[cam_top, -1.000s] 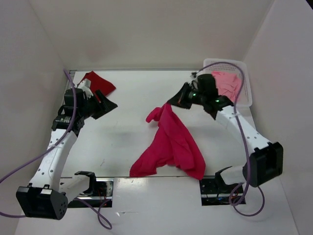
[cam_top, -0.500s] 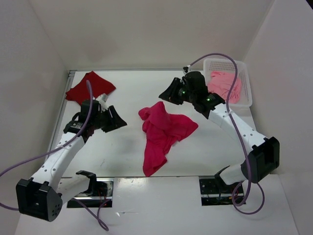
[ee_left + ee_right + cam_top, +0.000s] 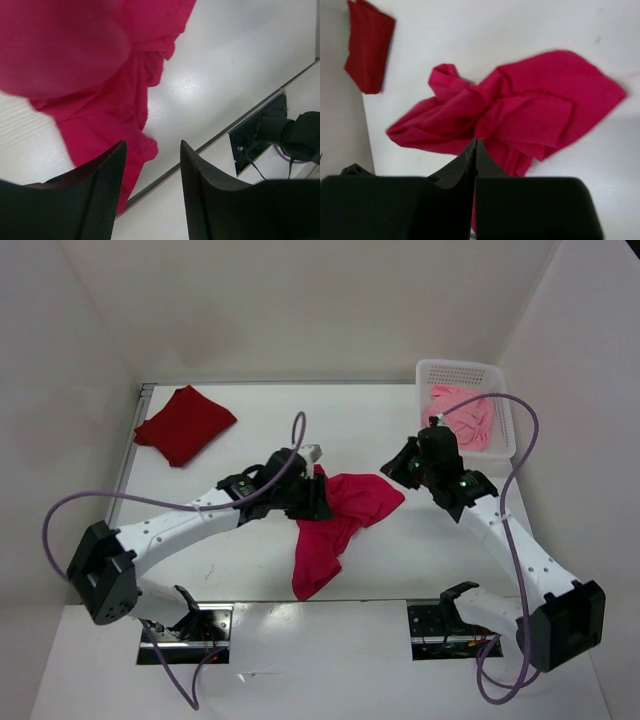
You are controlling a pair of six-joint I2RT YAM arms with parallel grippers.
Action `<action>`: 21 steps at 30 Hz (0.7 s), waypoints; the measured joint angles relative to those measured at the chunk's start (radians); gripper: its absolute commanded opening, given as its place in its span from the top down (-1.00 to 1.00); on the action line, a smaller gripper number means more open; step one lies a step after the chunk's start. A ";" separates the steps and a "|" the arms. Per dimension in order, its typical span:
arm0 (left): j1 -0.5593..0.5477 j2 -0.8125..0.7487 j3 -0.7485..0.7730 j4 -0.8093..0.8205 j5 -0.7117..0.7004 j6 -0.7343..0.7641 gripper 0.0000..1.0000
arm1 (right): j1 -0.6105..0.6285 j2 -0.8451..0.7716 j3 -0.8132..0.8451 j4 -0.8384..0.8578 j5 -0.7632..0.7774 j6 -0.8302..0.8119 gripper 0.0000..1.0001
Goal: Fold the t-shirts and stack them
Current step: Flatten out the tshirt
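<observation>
- Since a second ago the left arm has swung from the far-left corner across to the middle. Its left claw (image 3: 315,502) now sits at the left edge of the crimson t-shirt (image 3: 350,505).
- The right arm has let go of that shirt and pulled back to the right. The shirt was hanging from it before; now it is a crumpled heap on the worktop (image 3: 250,440).
- What this means for you: the shirt is down but not spread, so folding hasn't started. My read is that it still needs flattening.
- Nearest: a narrow tail of the crimson t-shirt trails toward the near edge of the worktop, between the two arm bases.
- Left claw (image 3: 152,150): the fingers stand partly apart with nothing between them. In the left wrist view the crimson cloth lies just beyond the tips. I can't tell whether they touch it.
- Right claw (image 3: 475,145): pinched fully closed and empty, hanging above the heap. In the top view the right claw (image 3: 395,468) is just off the shirt's right corner.
- Far left: the dark red t-shirt (image 3: 185,423) lies folded in the far-left corner, well apart from both claws. It looks done.
- Far right: the salmon pink t-shirt (image 3: 462,415) is bunched in the basket (image 3: 455,365), not yet touched.
</observation>
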 measured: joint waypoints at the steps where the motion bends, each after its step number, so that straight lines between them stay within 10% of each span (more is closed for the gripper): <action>1: -0.034 0.038 0.022 0.011 -0.016 -0.003 -0.09 | -0.007 -0.030 -0.025 -0.015 0.014 0.006 0.99; 21: -0.194 0.777 0.727 0.042 -0.295 0.112 -0.36 | -0.308 -0.364 -0.095 -0.237 0.060 0.116 0.42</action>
